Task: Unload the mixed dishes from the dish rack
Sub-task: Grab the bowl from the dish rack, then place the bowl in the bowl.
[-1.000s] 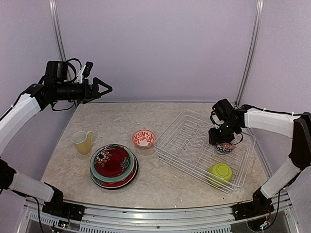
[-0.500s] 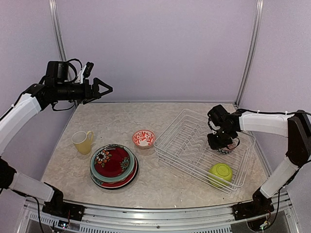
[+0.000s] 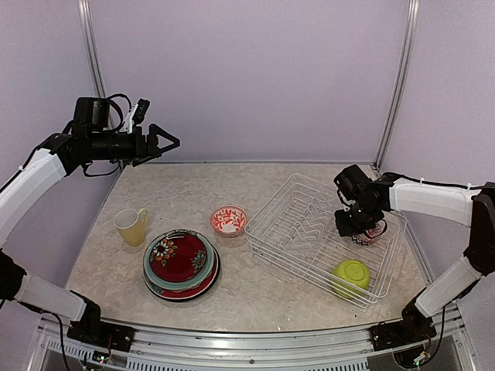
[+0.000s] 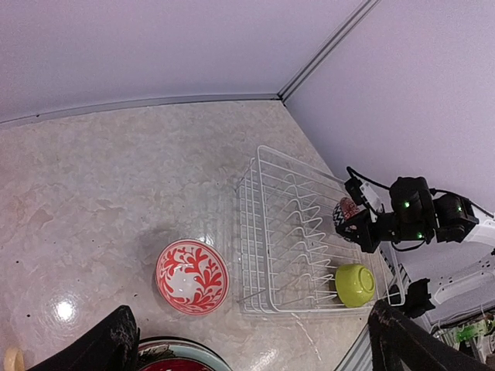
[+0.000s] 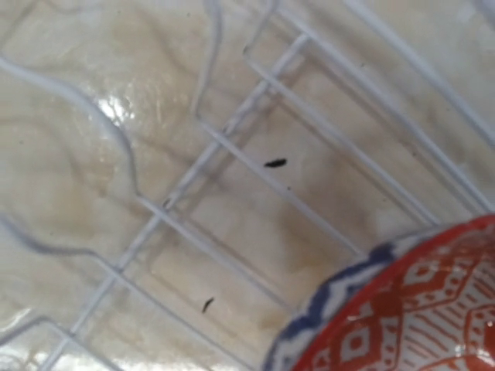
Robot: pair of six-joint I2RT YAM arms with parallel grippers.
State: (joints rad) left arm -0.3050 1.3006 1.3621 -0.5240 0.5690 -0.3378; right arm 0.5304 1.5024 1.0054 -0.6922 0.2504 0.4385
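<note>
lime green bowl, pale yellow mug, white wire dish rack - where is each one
lime green bowl (image 3: 350,275), top external view, middle of the bowl's body.
pale yellow mug (image 3: 131,227), top external view, on its side wall below the rim.
white wire dish rack (image 3: 298,224), top external view, on the upright prongs in its bare middle.

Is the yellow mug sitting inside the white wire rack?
No, the yellow mug stands on the table, well to the left of the dish rack, beside the stacked plates.

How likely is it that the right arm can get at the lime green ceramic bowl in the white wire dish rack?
Probably yes. The right hand is low inside the white wire dish rack, and the lime green ceramic bowl lies close by, uncovered, with nothing between them.
</note>
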